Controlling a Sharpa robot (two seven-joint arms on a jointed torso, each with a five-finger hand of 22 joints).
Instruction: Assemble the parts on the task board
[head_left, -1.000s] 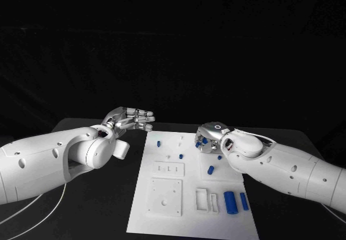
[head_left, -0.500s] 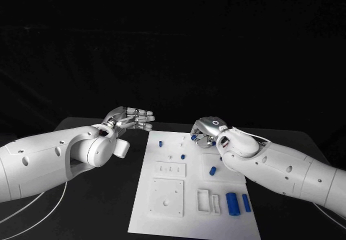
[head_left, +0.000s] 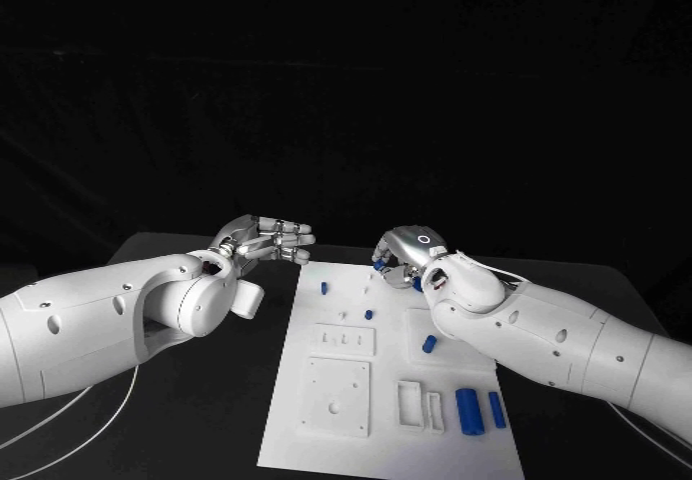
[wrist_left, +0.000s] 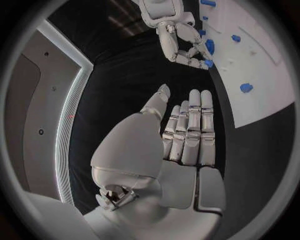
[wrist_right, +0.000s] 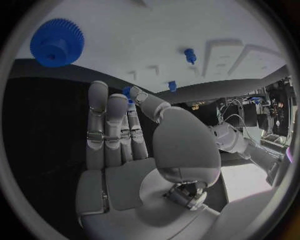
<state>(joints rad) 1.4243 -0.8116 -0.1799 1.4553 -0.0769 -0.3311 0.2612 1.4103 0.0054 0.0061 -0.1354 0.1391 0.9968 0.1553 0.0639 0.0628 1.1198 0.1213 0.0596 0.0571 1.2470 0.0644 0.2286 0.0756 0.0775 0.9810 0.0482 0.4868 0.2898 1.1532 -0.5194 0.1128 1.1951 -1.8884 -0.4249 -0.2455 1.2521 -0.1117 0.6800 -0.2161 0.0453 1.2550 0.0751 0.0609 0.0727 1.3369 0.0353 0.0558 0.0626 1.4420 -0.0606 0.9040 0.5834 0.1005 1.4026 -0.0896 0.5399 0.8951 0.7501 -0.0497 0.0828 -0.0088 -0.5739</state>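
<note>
The white task board (head_left: 335, 440) lies in the middle of the black table. My right hand (head_left: 410, 254) hovers over the board's far end and pinches a small blue part (wrist_right: 128, 92) between thumb and fingers; the same part (head_left: 382, 265) peeks out at its fingertips. A blue gear (wrist_right: 56, 42) lies on the board beside that hand. My left hand (head_left: 268, 239) is held above the table just off the board's far left corner, fingers straight and holding nothing. The left wrist view shows the right hand (wrist_left: 180, 44) over the task board (wrist_left: 262, 90).
Small blue pegs (head_left: 325, 288) (head_left: 366, 313) (head_left: 430, 343) stand along the board. Two blue cylinders (head_left: 467, 410) (head_left: 496, 408) lie near its front right corner, beside white slotted blocks (head_left: 413, 404). A white square plate (head_left: 333, 395) sits front left.
My right hand has drawn up and back towards the board's far end, carrying the small blue part. The left hand has hardly moved.
</note>
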